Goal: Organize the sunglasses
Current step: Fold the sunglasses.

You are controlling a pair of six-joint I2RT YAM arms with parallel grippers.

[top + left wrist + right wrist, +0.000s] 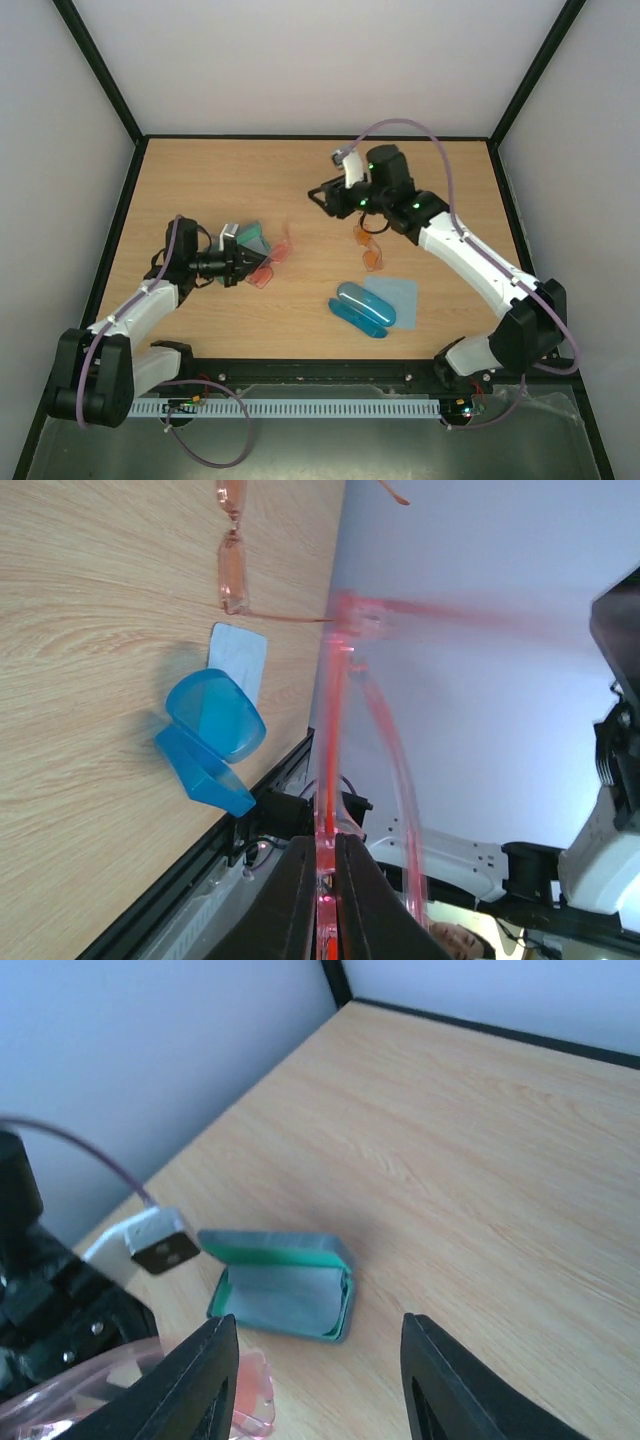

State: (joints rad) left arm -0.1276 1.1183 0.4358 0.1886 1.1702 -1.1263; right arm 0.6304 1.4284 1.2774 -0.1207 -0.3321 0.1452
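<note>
Clamping red-pink sunglasses [263, 276], left tool [322, 900] well inside left table [220, 180] edge; right tool [320, 1380] parted, over mid-table.

Pale walls [300, 60] enclose a black-edged wooden table [220, 180].

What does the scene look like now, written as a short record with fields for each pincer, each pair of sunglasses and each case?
left pincer: shut on the frame of the red-pink sunglasses
right pincer: open, empty, facing the green case
red-pink sunglasses: held, close to the green case
orange sunglasses: lying on the table, not gripped
green case: open, no sunglasses inside
blue case: open, next to the cloth
</note>
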